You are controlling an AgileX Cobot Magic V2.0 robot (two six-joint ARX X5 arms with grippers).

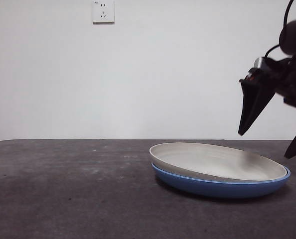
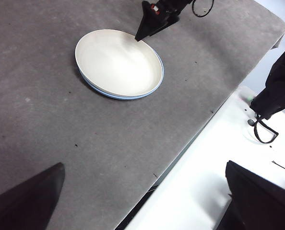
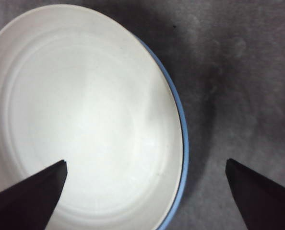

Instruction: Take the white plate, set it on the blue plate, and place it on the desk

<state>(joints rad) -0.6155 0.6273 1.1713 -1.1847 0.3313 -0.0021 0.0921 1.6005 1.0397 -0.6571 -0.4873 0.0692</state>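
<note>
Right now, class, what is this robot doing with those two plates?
The white plate lies nested in the blue plate on the desk, tilted slightly. The right gripper hangs open above the stack's rim, holding nothing. The left gripper, also open, waits farther off near the desk's edge.

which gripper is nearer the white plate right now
Right. The right gripper hangs open just above the white plate, jaws straddling its rim; that plate lies nested in the blue plate. The left gripper is open, high above the desk.
</note>
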